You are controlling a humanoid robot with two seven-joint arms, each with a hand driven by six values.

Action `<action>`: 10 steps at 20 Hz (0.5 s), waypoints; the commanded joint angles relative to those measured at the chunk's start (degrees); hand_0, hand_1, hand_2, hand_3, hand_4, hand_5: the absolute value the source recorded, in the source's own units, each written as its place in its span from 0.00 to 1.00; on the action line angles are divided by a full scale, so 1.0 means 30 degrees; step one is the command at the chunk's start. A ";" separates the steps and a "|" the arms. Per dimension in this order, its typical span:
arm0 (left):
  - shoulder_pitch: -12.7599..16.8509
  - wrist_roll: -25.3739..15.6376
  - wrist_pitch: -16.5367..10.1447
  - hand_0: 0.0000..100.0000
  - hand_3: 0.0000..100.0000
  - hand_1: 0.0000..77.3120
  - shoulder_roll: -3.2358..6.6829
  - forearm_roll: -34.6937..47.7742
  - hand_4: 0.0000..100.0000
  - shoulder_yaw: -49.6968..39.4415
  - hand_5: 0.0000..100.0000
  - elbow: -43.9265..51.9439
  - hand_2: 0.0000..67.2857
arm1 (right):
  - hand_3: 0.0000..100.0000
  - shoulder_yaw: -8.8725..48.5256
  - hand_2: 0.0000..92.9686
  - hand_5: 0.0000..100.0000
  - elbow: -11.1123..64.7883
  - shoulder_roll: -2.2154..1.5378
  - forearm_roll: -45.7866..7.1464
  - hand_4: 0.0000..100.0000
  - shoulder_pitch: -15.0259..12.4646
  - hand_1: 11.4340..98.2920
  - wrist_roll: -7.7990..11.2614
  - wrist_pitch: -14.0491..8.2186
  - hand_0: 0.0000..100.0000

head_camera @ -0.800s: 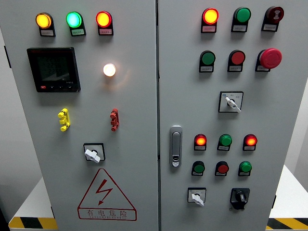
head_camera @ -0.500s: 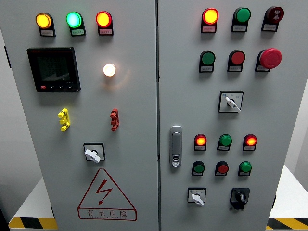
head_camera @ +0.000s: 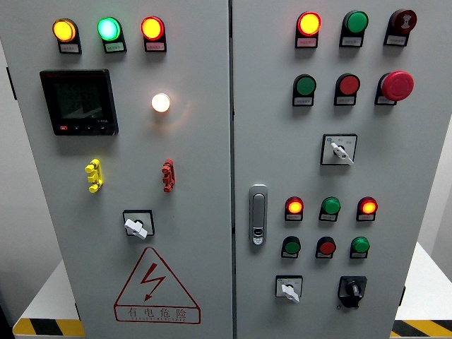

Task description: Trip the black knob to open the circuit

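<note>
The black knob (head_camera: 352, 289) sits way down in the lower right of the frame, on the right door of a grey cabinet (head_camera: 417, 162), on a square black plate with its pointer roughly upright. Nothing is touching it and nothing's in front of it, totally clear view. Neither robot hand shows anywhere in the shot, so I can't say anything about their fingers.

Just to its left is a white-handled selector switch (head_camera: 288, 289), handle tilted down to the right. Right above the pair are two rows of three: lit red lamp (head_camera: 294, 207), green lamp (head_camera: 330, 206), lit red lamp (head_camera: 367, 206), then below those a green button (head_camera: 291, 246), red button (head_camera: 325, 246) and green button (head_camera: 360, 245). Further left, by the door seam, there's a chrome door latch (head_camera: 258, 214).

Higher up on the same door is another white selector (head_camera: 340, 150), then a big red mushroom stop button (head_camera: 397, 85) near the upper right.

The left door has a black digital meter (head_camera: 78, 102) in the upper left, a glowing white lamp (head_camera: 160, 102), a yellow clip (head_camera: 93, 175), a red clip (head_camera: 167, 175), one more white selector (head_camera: 137, 224), and a red lightning warning triangle (head_camera: 156, 286) at the bottom.
</note>
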 commanded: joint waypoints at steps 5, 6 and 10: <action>-0.0001 0.0000 0.0000 0.00 0.26 0.00 -0.0015 0.0000 0.10 0.0000 0.09 0.0000 0.29 | 0.12 0.7843 0.02 0.15 -0.0258 -0.0002 -0.6780 0.05 0.0231 0.28 -0.1013 0.1847 0.88; -0.0001 0.0000 0.0000 0.00 0.26 0.00 0.0014 0.0000 0.10 0.0000 0.09 0.0000 0.29 | 0.12 0.9773 0.02 0.15 -0.0258 -0.0002 -0.8591 0.05 0.0231 0.28 -0.1246 0.2314 0.88; -0.0030 0.0000 0.0000 0.00 0.26 0.00 0.0014 0.0000 0.10 0.0000 0.09 0.0000 0.29 | 0.12 1.3654 0.02 0.15 -0.0055 -0.0002 -1.2180 0.05 0.0231 0.28 -0.1336 0.3283 0.88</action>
